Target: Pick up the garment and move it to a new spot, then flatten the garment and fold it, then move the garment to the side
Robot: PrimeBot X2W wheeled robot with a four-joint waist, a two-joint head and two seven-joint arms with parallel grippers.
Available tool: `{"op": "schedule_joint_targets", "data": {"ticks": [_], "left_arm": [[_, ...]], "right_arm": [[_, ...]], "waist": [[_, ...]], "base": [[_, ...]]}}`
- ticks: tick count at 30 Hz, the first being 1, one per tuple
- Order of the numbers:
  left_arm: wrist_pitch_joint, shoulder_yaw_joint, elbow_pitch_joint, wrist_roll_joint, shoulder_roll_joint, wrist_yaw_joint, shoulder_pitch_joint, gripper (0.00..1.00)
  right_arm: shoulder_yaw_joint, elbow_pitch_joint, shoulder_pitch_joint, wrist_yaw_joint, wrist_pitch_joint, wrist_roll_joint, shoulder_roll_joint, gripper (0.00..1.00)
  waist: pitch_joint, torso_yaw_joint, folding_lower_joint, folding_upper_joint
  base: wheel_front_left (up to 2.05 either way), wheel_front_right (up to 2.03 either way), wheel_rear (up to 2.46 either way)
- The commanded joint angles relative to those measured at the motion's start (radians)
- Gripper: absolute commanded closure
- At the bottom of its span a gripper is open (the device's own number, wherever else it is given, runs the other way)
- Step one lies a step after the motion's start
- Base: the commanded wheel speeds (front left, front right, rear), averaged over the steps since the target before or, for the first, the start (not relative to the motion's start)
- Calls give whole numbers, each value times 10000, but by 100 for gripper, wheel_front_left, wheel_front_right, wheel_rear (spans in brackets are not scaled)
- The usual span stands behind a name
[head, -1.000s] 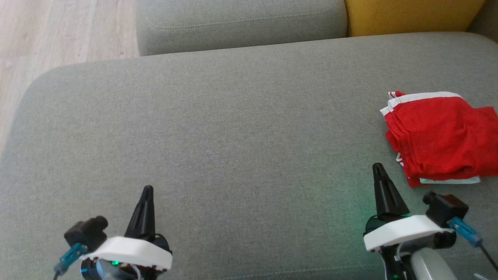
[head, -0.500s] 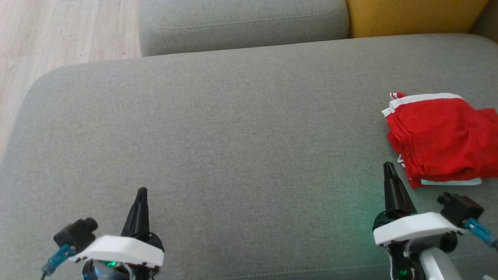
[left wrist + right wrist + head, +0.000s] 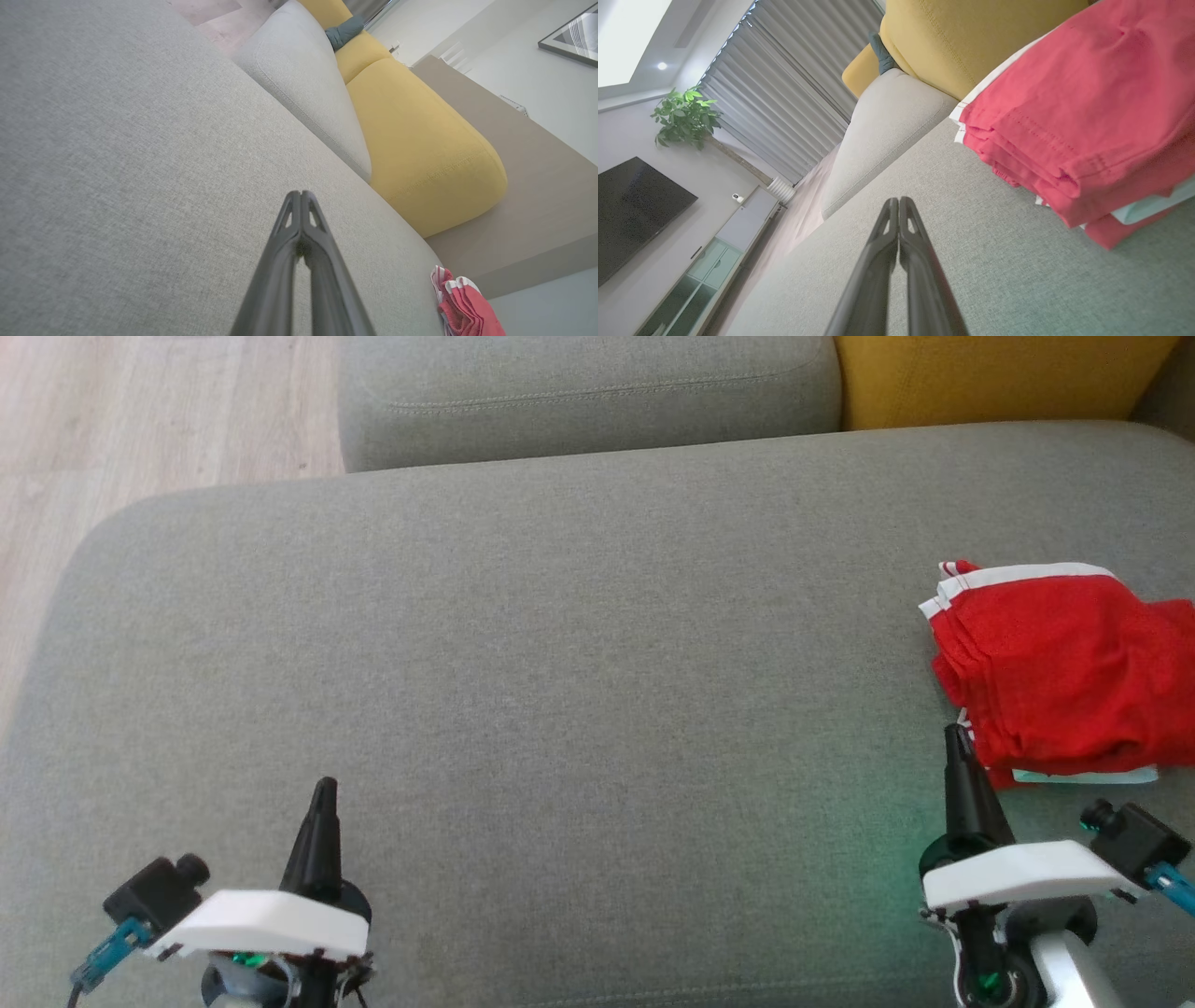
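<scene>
Garment [image 3: 1055, 663] lies folded at the side; right gripper [image 3: 955, 735] and left gripper [image 3: 324, 791], both pinched empty, should retreat without snagging it.

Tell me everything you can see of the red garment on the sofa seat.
The red garment is folded into a loose stack of thin fabric, several layers showing at its left edge, white trim along the far edge and a pale panel peeping out beneath the near edge. Stitched hems show up close. It lies on the grey seat cushion at the robot's right, cut off by the head view's edge. Nothing grips it; the shut right gripper points beside its near left corner.
</scene>
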Motion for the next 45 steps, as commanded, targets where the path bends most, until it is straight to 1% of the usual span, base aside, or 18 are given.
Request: {"op": "schedule_joint_targets", "data": {"ticks": [1, 45], "left_arm": [[30, 269, -291, -205, 133, -110, -518, 100], [1271, 1279, 7, -4663, 185, -446, -1012, 100]], "right_arm": [[-17, -371, -477, -4, 58, 242, -144, 100], [-926, -606, -484, -7, 1296, 5258, -160, 100]], "waist": [[-1, 4, 0, 0], [-100, 185, 0, 0]], "base": [[0, 0, 0], [0, 0, 0]]}}
